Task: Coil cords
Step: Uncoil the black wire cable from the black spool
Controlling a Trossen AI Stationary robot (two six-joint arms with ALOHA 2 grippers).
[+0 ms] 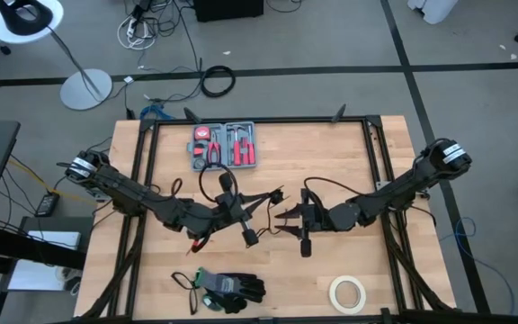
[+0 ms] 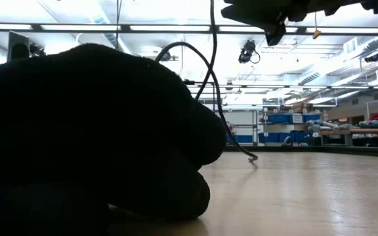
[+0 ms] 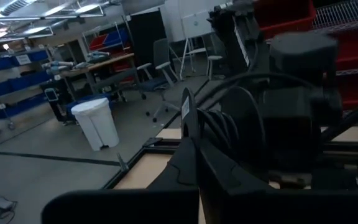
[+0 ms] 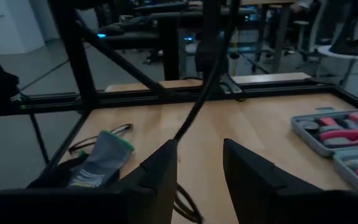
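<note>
Black gloves [image 2: 90,137] fill the near side of the low view, close against the lens at the table's front edge, with a strand of the thin black cord [image 2: 212,98] rising behind them toward the arms overhead. At mid-table the left gripper [image 1: 237,216] appears to be clamped on the cord: its wrist view shows several turns of cord [image 3: 225,127] bunched right against its fingers, though the fingers' exact spacing cannot be told. The right gripper [image 4: 199,165] faces it from just beside, its fingers parted with a clear gap, and one strand of cord [image 4: 207,93] hangs down in front of that gap and passes below, not pinched. From above, the cord [image 1: 218,180] lies as loose loops around and between the two grippers, a tail trailing near the left gripper. Judged from this, coiling is partway: some turns gathered at the left gripper, slack not yet wound. The next move likely calls for the right gripper to close on the hanging strand and lead it around the held bundle, keeping the loops from slipping off. Well apart, a tape roll [image 1: 348,292] sits at the front right of the wooden table [image 1: 331,171].
</note>
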